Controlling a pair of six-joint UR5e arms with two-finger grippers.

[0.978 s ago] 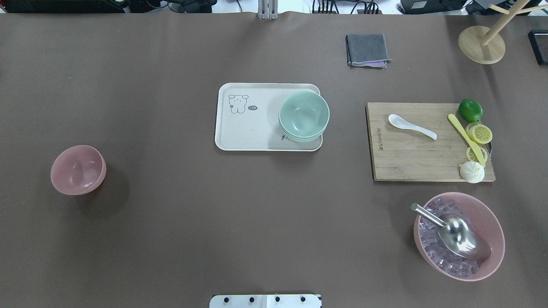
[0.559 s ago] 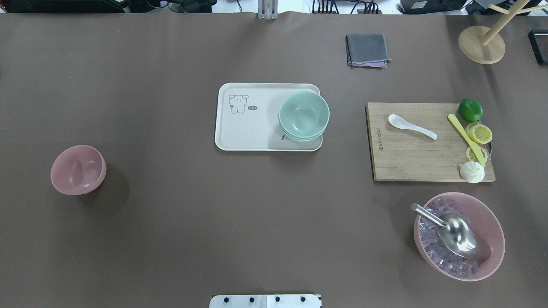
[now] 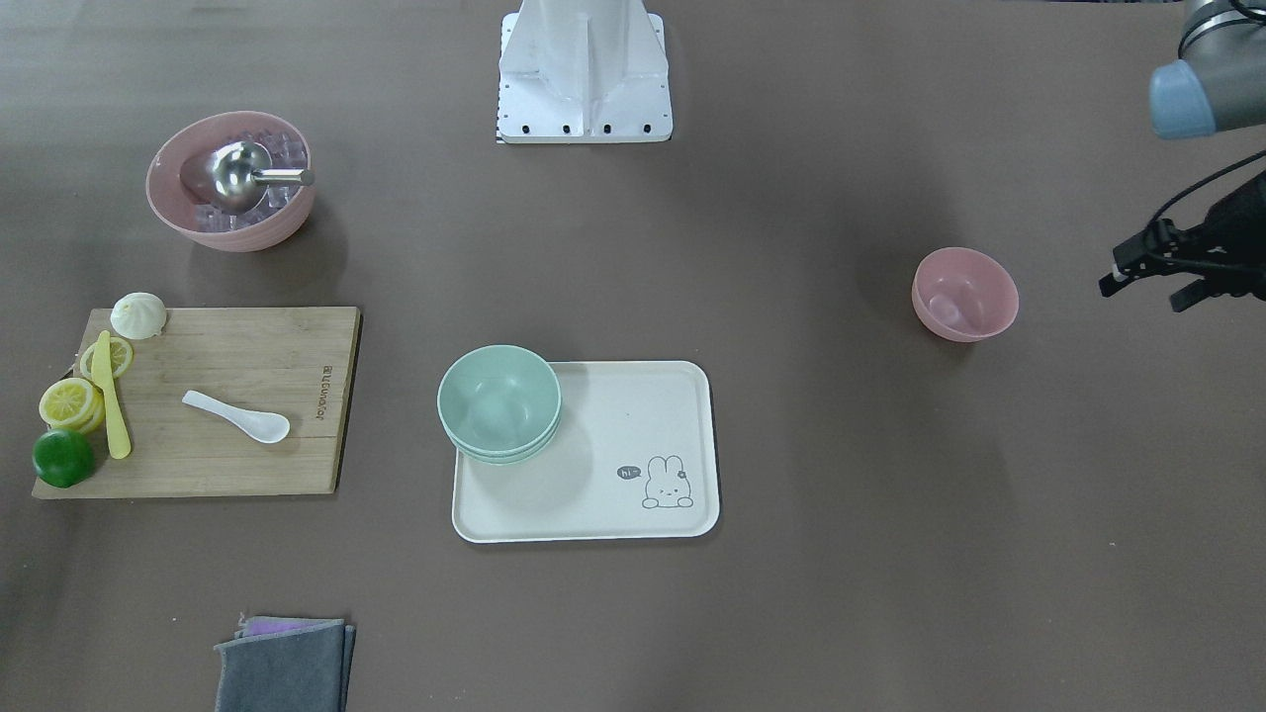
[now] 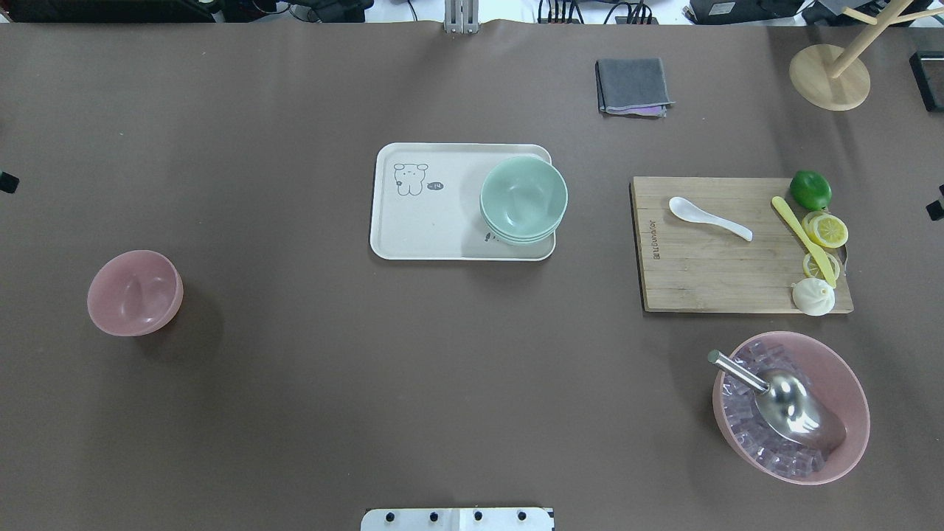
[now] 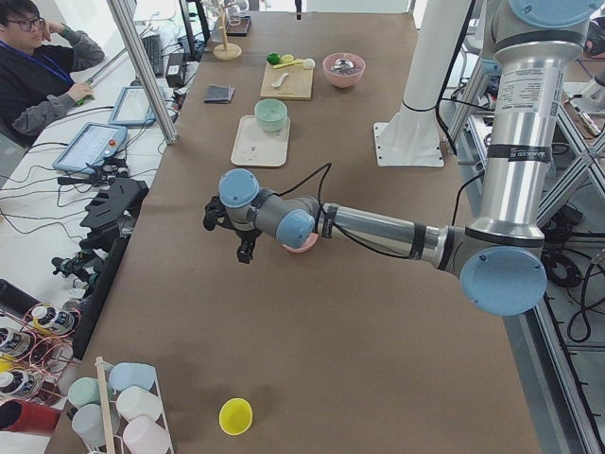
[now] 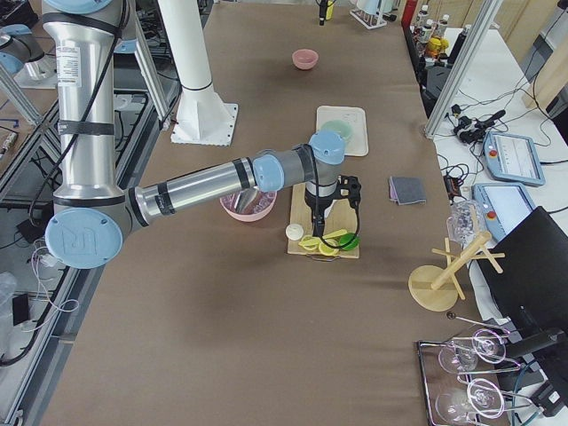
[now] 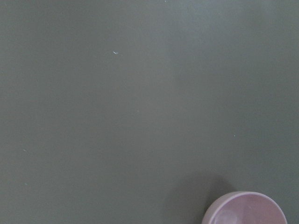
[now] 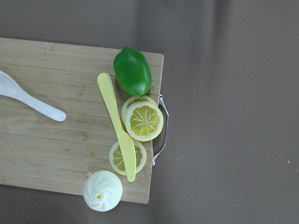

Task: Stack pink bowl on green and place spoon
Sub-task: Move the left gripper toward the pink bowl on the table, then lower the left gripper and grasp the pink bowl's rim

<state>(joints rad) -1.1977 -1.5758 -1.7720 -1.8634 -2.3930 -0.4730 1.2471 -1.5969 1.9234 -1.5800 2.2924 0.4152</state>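
Observation:
The small pink bowl (image 4: 135, 293) stands alone on the brown table at my left; it also shows in the front view (image 3: 964, 294) and at the bottom edge of the left wrist view (image 7: 246, 210). The stacked green bowls (image 4: 523, 198) sit on the right end of a cream tray (image 4: 420, 228). The white spoon (image 4: 708, 218) lies on a wooden cutting board (image 4: 700, 276), partly seen in the right wrist view (image 8: 28, 100). My left gripper (image 3: 1182, 287) hovers beside the pink bowl, apart from it. My right gripper (image 6: 318, 211) hangs over the board's outer end. Both grippers are open.
On the board lie a lime (image 4: 810, 189), lemon slices (image 4: 826, 230), a yellow knife (image 4: 804, 240) and a white bun (image 4: 813, 296). A large pink bowl (image 4: 841, 369) holds ice and a metal scoop. A grey cloth (image 4: 633, 86) and a wooden stand (image 4: 830, 74) sit at the back.
Small black parts of both arms have come into the overhead view at its left and right edges. Nothing on the table has moved.

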